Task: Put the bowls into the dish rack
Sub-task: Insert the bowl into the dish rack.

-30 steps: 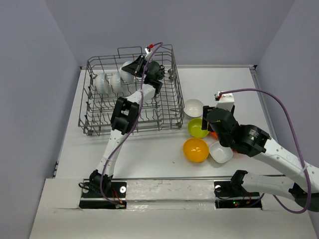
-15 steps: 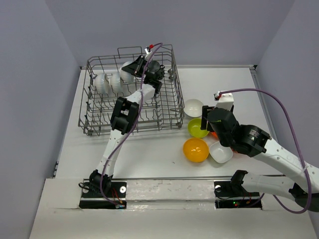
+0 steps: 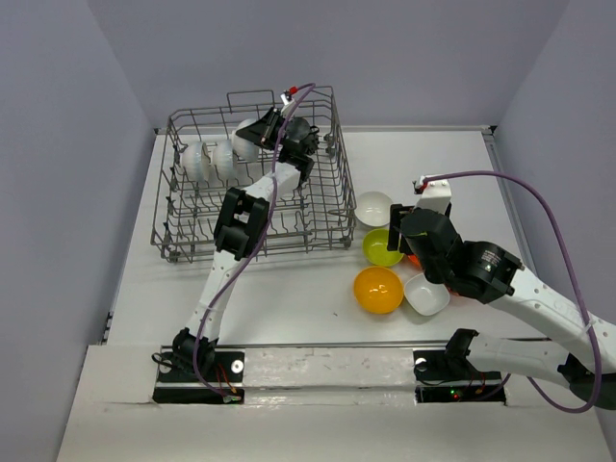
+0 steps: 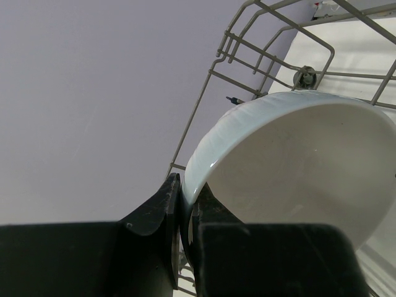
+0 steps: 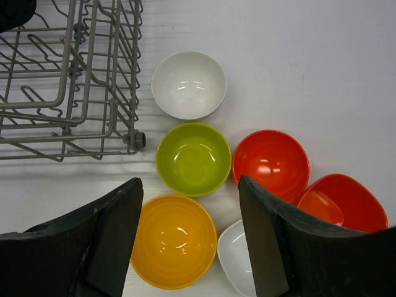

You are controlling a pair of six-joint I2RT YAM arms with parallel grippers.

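Note:
The grey wire dish rack (image 3: 192,226) stands at the back left, with two white bowls (image 3: 207,162) upright in its back row. My left gripper (image 3: 262,130) is shut on the rim of a third white bowl (image 4: 297,161), held over the rack's back part beside those two. My right gripper (image 5: 192,247) is open and empty, hovering above the loose bowls: white (image 5: 189,85), lime green (image 5: 193,158), orange-yellow (image 5: 173,241), squarish white (image 5: 238,266) and two red-orange (image 5: 270,163), (image 5: 343,201). The rack's corner also shows in the right wrist view (image 5: 68,80).
The loose bowls (image 3: 377,289) lie in a cluster right of the rack on the white table (image 3: 289,298). Purple walls close in the back and both sides. The right arm's body (image 3: 472,265) hangs over the red-orange bowls.

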